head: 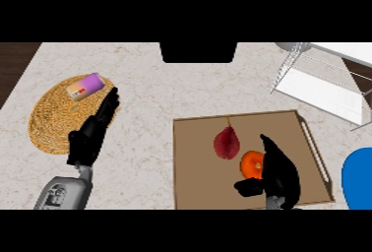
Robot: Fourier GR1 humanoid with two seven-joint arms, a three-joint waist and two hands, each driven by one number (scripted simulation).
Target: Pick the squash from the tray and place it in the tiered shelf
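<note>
Squash: I take the round orange squash (251,162) to be my target; it lies on the flat brown wooden tray (200,167), near the tray's middle and toward its near edge, partly hidden by my right hand.
Neighbour on tray: a dark red, pointed, root-like vegetable (227,142) lies just to the squash's left, close enough that I want my fingers kept off it.
Step in hand: I judge this to be the approach to the grasp. To do it well I should centre the palm over the squash, bring the thumb in from the near-left side and the fingers round the far-right side, and only lift once both sides are covered.
Right hand: the black right hand (280,174) hangs over the tray with fingers extended and pointing away from me, thumb out to the left; it is not closed on anything and overlaps the squash's right edge.
Left hand: the black left hand (93,133) rests with straight fingers over the bench, fingertips by the woven straw-coloured mat (51,123).
Destination: the white wire tiered shelf (327,83) stands at the far right, well apart from the tray.
Bench: the pale speckled stone bench (145,162) carries everything.
</note>
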